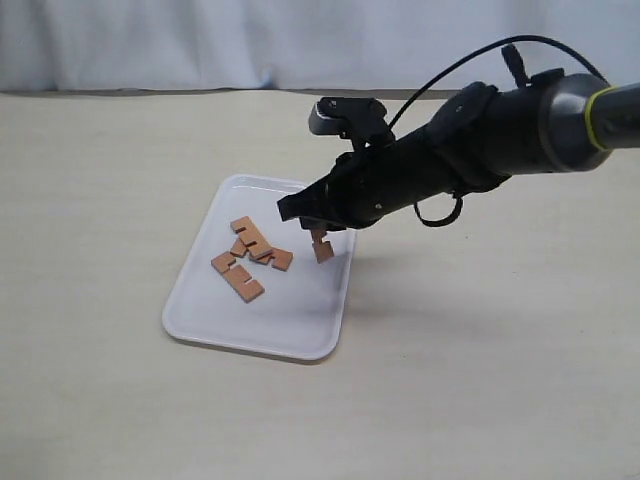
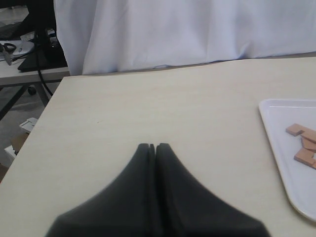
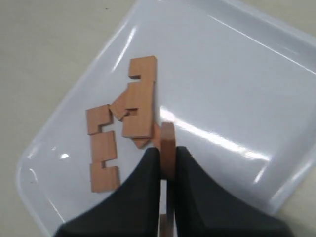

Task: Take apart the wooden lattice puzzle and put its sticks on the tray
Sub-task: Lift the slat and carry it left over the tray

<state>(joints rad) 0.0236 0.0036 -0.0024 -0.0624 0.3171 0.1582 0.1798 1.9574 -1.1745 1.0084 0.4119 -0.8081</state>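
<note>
The white tray [image 1: 205, 318] lies on the table, seen also in the right wrist view as the tray [image 3: 237, 79] and in the left wrist view as the tray [image 2: 286, 163]. Three notched sticks [image 1: 250, 255] lie loose on it in a small heap, also visible as sticks [image 3: 138, 106] and sticks [image 2: 305, 143]. No assembled lattice puzzle is in view. My right gripper [image 1: 318, 232] hangs over the tray's right part, shut on a fourth stick [image 1: 322, 245], [image 3: 168, 143] held edge-on above the tray. My left gripper [image 2: 152, 146] is shut and empty, above bare table left of the tray.
A white curtain [image 1: 200, 40] closes the back of the beige table [image 1: 500, 380]. The table's left edge [image 2: 34, 123] shows in the left wrist view, with a dark stand and cables [image 2: 34, 44] beyond it.
</note>
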